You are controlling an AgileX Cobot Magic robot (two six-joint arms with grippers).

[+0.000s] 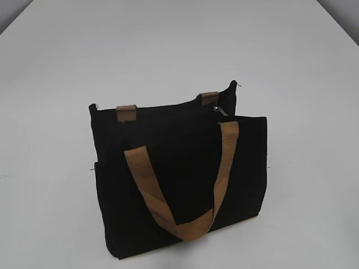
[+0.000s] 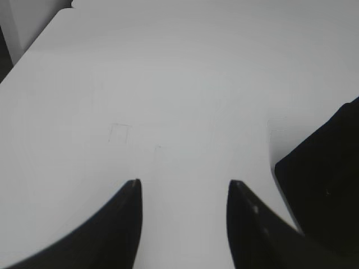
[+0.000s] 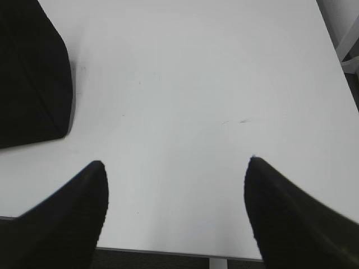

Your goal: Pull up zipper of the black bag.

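The black bag (image 1: pixel 179 185) stands upright in the middle of the white table, with a tan handle (image 1: pixel 179 224) hanging down its front and a second one folded at the back. The small silver zipper pull (image 1: pixel 221 110) sits at the right end of the bag's top edge. No gripper shows in the exterior view. My left gripper (image 2: pixel 184 185) is open and empty over bare table, with a corner of the bag (image 2: pixel 325 174) to its right. My right gripper (image 3: pixel 175 165) is open and empty near the table's front edge, with the bag (image 3: pixel 31 78) at upper left.
The white table (image 1: pixel 291 67) surrounds the bag on all sides. Its front edge (image 3: pixel 168 250) shows under the right gripper, and its left edge (image 2: pixel 33 39) shows in the left wrist view.
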